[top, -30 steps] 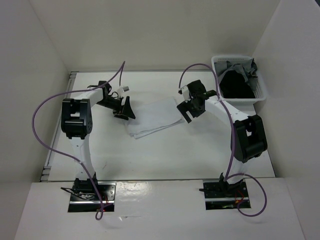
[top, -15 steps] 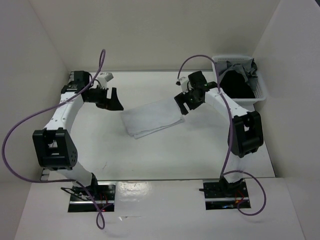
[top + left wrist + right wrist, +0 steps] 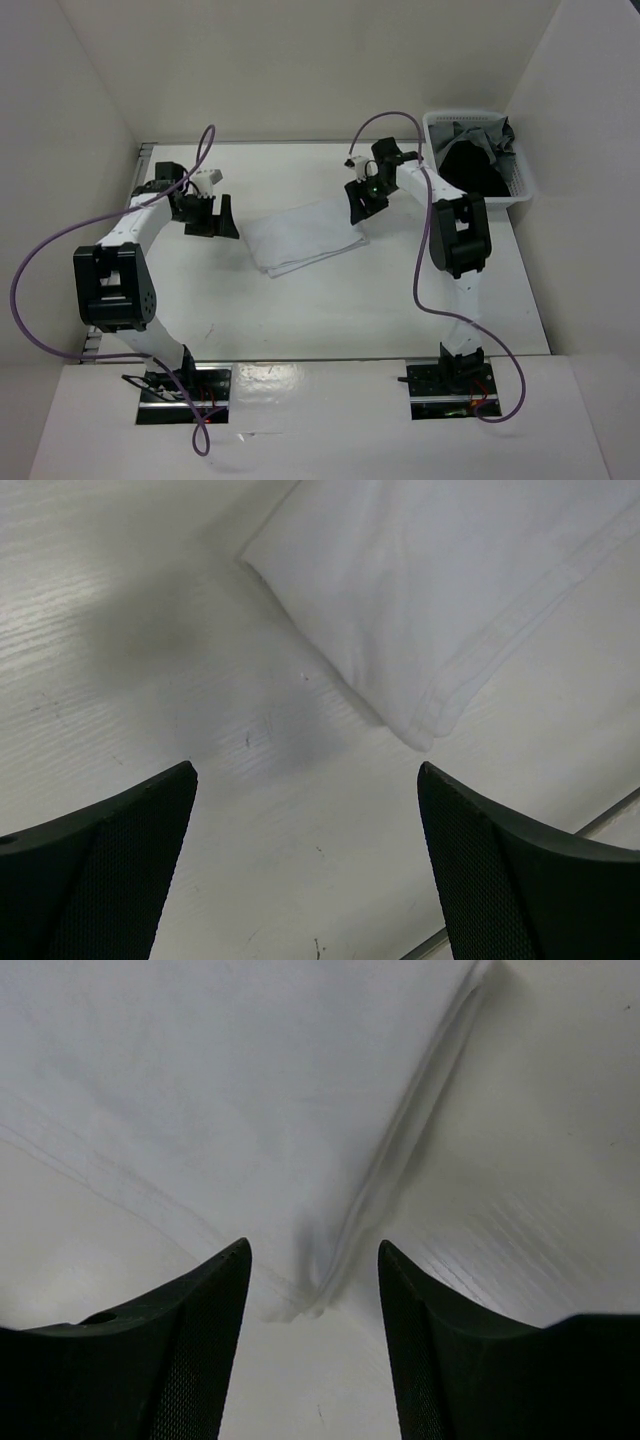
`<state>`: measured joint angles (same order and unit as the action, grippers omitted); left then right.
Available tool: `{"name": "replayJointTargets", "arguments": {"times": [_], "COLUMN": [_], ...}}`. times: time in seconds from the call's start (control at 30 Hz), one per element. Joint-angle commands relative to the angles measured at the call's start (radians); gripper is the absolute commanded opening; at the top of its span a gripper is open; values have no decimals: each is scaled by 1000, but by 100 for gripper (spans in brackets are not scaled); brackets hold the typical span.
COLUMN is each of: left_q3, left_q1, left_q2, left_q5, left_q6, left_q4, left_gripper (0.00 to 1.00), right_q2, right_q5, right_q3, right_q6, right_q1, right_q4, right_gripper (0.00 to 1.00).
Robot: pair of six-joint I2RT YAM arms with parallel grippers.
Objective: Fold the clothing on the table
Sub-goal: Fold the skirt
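Right end effector [image 3: 314,1252] sits low over the near right corner of the white clothing [image 3: 305,232], its fingers partly apart with the stacked hem edges running up between them. Nothing is pinched yet. That placement reads as set-up for a grab on the layered edge, since the corner is where the layers can be caught together.

Left end effector [image 3: 307,772] has its fingers spread wide over bare desk [image 3: 330,310], just beside the garment's left corner and touching no fabric. It looks parked clear so that it does not drag or crease the cloth.

The clothing lies flat near the middle of the desk, between the two end effectors, as a compact slanted rectangle with doubled hems showing. I judge it largely folded, with perhaps one more fold or a tidy-up left.

By count: two arms, two end effectors, one white garment on the desk, and one white plastic basket [image 3: 523,180] at the far right corner holding one black garment [image 3: 472,172] and one grey garment [image 3: 470,132].
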<state>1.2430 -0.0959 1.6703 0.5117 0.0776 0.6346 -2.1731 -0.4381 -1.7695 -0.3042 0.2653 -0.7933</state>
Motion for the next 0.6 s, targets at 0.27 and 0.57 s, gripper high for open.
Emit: {"name": "replayJointTargets", "arguments": {"times": [0.27, 0.57], "left_q3": [-27, -27], "left_q1": [-7, -7], "left_q2": [19, 49], "left_q5": [-6, 24], "left_q6": [31, 40], "left_q4": [-18, -9], "left_gripper": [96, 95], "right_q2": [-37, -79], "right_q5": [-91, -122], "right_q3": [-22, -2], "right_q6": [-10, -10], "right_q1": [-80, -80], "right_q4": [-1, 8], "right_gripper": [59, 58]}}
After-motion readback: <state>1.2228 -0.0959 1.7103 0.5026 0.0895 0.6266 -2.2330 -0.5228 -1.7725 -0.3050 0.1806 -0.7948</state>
